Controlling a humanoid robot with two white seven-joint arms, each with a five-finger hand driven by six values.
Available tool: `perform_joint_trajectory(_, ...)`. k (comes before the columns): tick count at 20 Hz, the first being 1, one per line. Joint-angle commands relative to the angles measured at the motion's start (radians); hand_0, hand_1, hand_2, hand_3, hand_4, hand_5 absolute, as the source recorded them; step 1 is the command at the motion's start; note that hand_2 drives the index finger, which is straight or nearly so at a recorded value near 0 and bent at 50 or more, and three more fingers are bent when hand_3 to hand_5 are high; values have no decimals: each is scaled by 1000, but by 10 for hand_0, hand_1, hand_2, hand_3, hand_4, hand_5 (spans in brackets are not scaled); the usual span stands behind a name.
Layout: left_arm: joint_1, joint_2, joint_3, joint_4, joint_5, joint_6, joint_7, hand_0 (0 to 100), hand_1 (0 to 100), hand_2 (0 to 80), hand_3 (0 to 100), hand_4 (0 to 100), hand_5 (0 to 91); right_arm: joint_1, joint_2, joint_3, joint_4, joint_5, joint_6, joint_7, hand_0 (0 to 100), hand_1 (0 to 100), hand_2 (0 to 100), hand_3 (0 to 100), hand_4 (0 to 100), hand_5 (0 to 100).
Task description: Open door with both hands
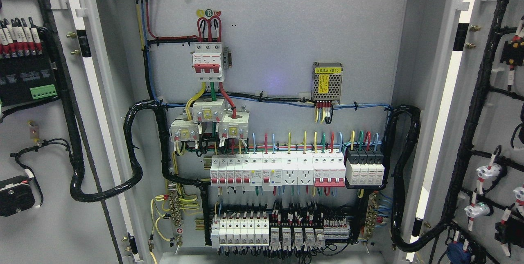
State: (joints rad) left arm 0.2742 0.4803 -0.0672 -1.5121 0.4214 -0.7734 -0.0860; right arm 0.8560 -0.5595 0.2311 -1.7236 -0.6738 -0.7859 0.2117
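Head view: cabinet (405, 92) fills the frame, both doors swung fully open. Left door (49, 133) sits at the left edge, inner face toward the camera, carrying a black module with green terminal block and red-sleeved wires up top, plus a black loom (73, 153) running down it and looping into the cabinet. Right door (491, 133) sits at the right edge, inner face also showing, with black looms and white-bodied parts lower down.

Neither hand is in frame, nor either arm, so can't tell finger state.

Inside, on the grey backplate (278, 30): red-handled main breaker (208, 61) upper left of centre, three white blocks below it with yellow, green and red leads. Small mesh-cased supply (327, 80) with yellow label to the right. Middle row: a rail of breakers (278, 170), two sockets among them, black-topped units at its right end. Bottom row: more white breakers and relays (282, 231). Yellow-green earth wires at lower left.
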Motion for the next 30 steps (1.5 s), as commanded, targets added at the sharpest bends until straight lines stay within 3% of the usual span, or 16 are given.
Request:
perform_joint_trajectory(1,63,-193,-209,94,-196,-222,-1,0,0,0,0,32,0,29,92,74,274,0,-231,0,0,0,0,0,0,0)
perform_joint_trajectory(4,85,-230,-240,194,-248,-222,0,0,0,0,0,32,0,21,125,96,369,2,-228,-2,0,0,0,0,0,0)
perform_joint_trajectory(7,92,-266,-240,298,-292,-208,0,0,0,0,0,32,0,18,135,100,471,2,-219,-2,0,0,0,0,0,0)
perform_joint_trajectory(13,115,-278,-235,466,-308,-141,-3,0,0,0,0,33,0,-12,200,105,689,3,-199,-2,0,0,0,0,0,0)
perform_joint_trajectory(15,128,-282,-234,518,-308,-107,-4,0,0,0,0,33,0,-44,231,97,760,3,-135,-2,0,0,0,0,0,0)
perform_joint_trajectory(18,134,-293,-224,642,-306,-101,-4,0,0,0,0,33,0,-101,306,85,889,2,0,-5,0,0,0,0,0,0)
perform_joint_trajectory(20,135,-301,-221,725,-306,-101,-4,0,0,0,0,32,0,-142,363,59,972,3,55,-6,0,0,0,0,0,0)
perform_joint_trajectory(22,135,-324,-212,795,-305,-101,-6,0,0,0,0,32,0,-176,386,40,1038,3,109,-8,0,0,0,0,0,0)
perform_joint_trajectory(25,131,-364,-158,923,-308,-99,-8,0,0,0,0,32,0,-268,461,-31,1183,5,206,-6,0,0,0,0,0,0)
perform_joint_trajectory(30,100,-417,-137,1110,-302,-83,-11,0,0,0,0,32,0,-440,512,-33,1466,68,229,-8,0,0,0,0,0,0)
